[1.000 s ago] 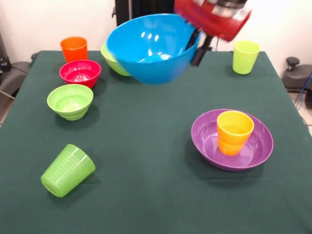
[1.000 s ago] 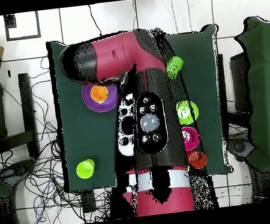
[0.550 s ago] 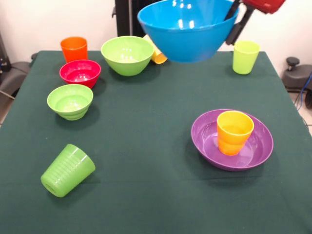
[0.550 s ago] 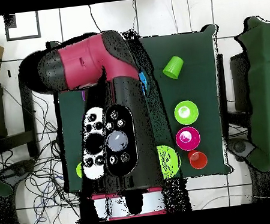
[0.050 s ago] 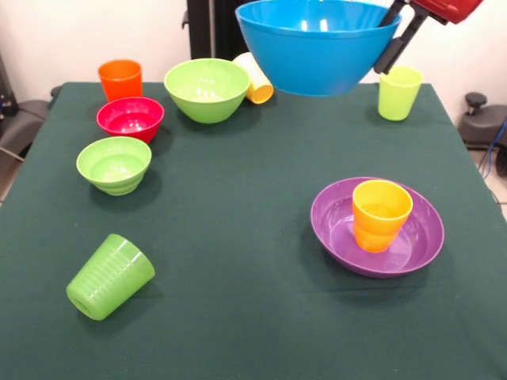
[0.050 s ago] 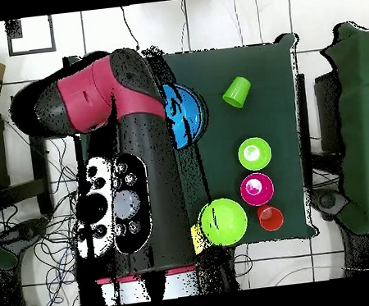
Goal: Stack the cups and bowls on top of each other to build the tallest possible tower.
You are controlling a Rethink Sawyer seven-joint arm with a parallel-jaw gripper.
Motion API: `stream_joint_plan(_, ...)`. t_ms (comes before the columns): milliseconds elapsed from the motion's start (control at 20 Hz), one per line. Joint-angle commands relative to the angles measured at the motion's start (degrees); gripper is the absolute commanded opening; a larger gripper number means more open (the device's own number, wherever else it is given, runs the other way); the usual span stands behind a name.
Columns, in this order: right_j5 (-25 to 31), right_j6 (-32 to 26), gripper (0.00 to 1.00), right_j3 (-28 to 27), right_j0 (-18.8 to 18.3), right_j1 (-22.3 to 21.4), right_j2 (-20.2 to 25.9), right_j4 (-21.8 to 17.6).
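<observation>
Item 1: large blue bowl, round, glossy plastic, empty as far as its inside shows. It hangs in the air above the middle of the worktop, level, rim up. My hand pinches its rim on the picture's right, 1 dark finger running down the outside wall. From overhead about half of it shows beside my arm.

Item 2: wide shallow purple bowl, glossy, resting on the worktop at the right. It contains 1 orange-yellow cup, upright, smooth and tapered, standing near the bowl's centre. This is the only pile so far.

Item 3: large lime green bowl, empty, at the far side.

Item 4: pale yellow cup, lying on its side just beside item 3.

Item 5: small red bowl, empty, glossy.

Item 6: orange cup, upright, just behind item 5.

Item 7: small lime green bowl, empty, near item 5 on the nearer side.

Item 8: ribbed green cup, tipped on its side, mouth toward the far right.

Item 9: yellow-green cup, upright, at the far right, well beyond my hand.

The worktop carries a dark green cloth, matte.
</observation>
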Motion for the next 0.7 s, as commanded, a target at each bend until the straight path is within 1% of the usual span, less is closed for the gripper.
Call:
stream_joint_plan(50,-1.4,15.37,0.0,-0.58,1.08,4.55,-0.51,-5.79)
stream_joint_plan(150,-0.62,15.11,0.0,-0.59,1.11,4.91,-0.32,-5.24)
stream_joint_plan(550,-0.12,17.44,0.0,0.86,0.38,5.81,0.91,-0.94)
stream_joint_plan(700,0.96,16.97,0.0,0.84,-0.1,5.89,1.7,0.46)
